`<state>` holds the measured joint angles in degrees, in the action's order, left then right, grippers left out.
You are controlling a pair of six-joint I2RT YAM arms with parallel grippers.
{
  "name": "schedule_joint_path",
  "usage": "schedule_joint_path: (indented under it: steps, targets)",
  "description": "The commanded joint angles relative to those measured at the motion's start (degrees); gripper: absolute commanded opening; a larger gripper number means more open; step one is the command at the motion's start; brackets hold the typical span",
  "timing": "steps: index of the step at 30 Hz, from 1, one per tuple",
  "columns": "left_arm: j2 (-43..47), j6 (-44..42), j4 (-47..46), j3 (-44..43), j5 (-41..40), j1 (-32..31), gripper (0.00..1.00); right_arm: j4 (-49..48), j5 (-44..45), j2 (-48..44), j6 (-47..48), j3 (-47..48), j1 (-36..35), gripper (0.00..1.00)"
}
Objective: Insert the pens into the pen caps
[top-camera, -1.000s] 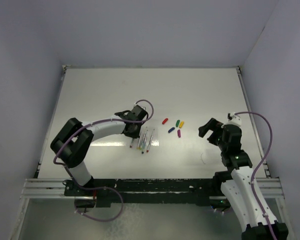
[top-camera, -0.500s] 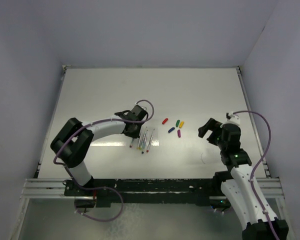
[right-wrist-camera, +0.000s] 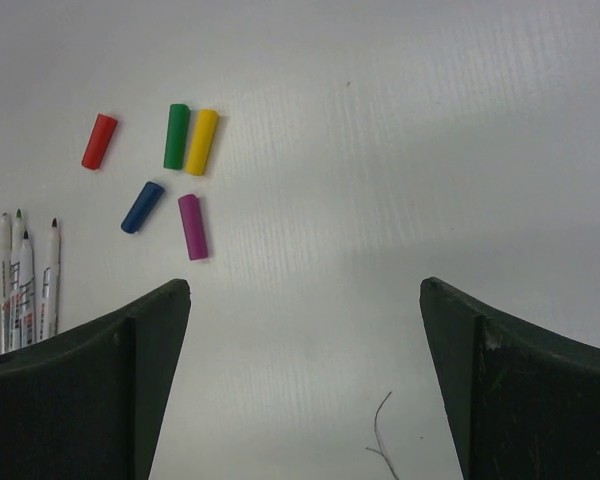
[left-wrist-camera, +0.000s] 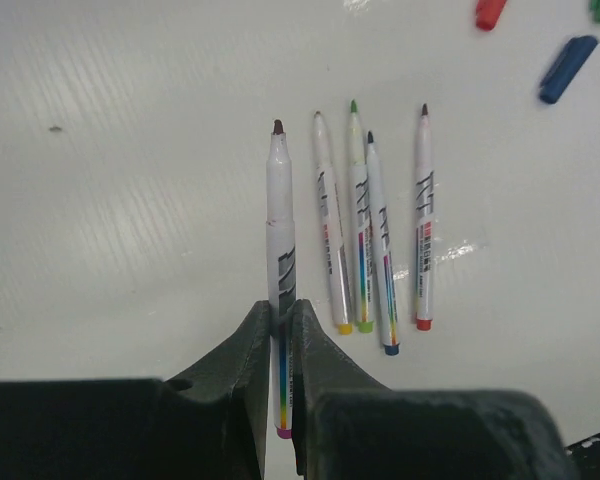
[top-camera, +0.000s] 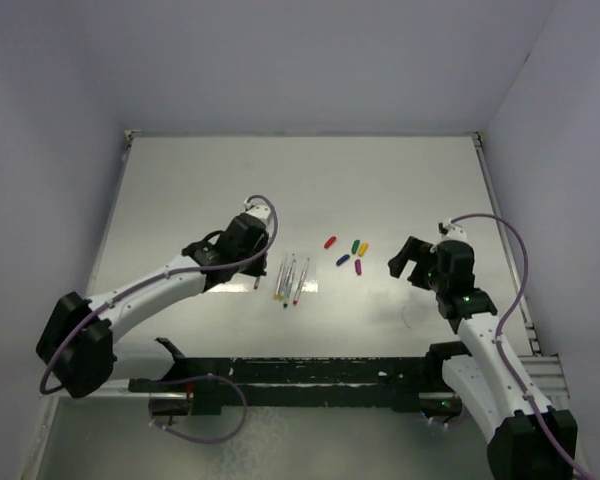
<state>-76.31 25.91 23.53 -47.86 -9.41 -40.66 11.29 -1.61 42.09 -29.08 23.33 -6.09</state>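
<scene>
Firmly the left tool pinches a white, dark-tipped, magenta-ended pen; the right tool gapes wide.

The left arm and right arm are built alike: smooth white shells on the long links, chunky black housings at the joints. A thin purple cable loops off each wrist. A small green light glows on the right one. The left hand and right hand have dark, matte, wedge-shaped fingers.

white table between pale lilac walls
</scene>
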Motion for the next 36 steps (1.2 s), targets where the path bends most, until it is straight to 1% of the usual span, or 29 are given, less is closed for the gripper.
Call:
schedule_joint_path:
  steps: [1, 4, 5, 7, 11, 16, 21, 27, 33, 36]
  targets:
    - [6.91, -0.42, -3.59, 2.01, -0.64, -0.25, 0.00, -3.59, -2.81, 1.29, 2.06, 2.70, -0.87, 1.00]
    - [9.53, -0.82, -4.46, 2.77, 0.22, -0.29, 0.00, -4.66, -4.70, 2.83, -0.15, 2.23, -1.06, 1.00]
    - [10.10, -0.86, -4.59, 2.87, 0.31, -0.27, 0.00, -5.86, -6.73, 3.31, -3.41, 1.42, -0.99, 1.00]
    - [10.97, -0.96, -4.34, 2.86, 0.31, -0.27, 0.00, -7.90, -7.12, 3.95, -6.19, 0.72, -0.82, 1.00]
    - [13.01, -0.95, -3.99, 3.47, 0.03, -0.29, 0.00, -11.35, -8.46, 5.21, -8.63, 0.14, -0.86, 1.00]
    - [16.17, -1.13, -4.75, 4.96, -0.52, -0.25, 0.00, -13.94, -11.49, 8.56, -9.81, 0.14, -0.55, 1.00]
    - [15.73, -1.38, -5.44, 5.14, -0.26, -0.29, 0.00, -16.00, -13.43, 11.99, -11.35, -0.43, -0.34, 1.00]
    - [15.19, -1.27, -6.44, 5.76, 0.36, -0.29, 0.00, -16.63, -13.47, 11.69, -10.06, -1.06, -0.33, 1.00]
    - [14.37, -1.13, -8.73, 6.20, 1.98, -0.29, 0.00, -22.63, -13.90, 11.30, -11.63, -4.96, -0.33, 1.00]
    - [13.26, -0.97, -8.76, 6.15, 2.35, -0.28, 0.00, -23.00, -13.13, 12.80, -8.65, -3.91, -0.33, 1.00]
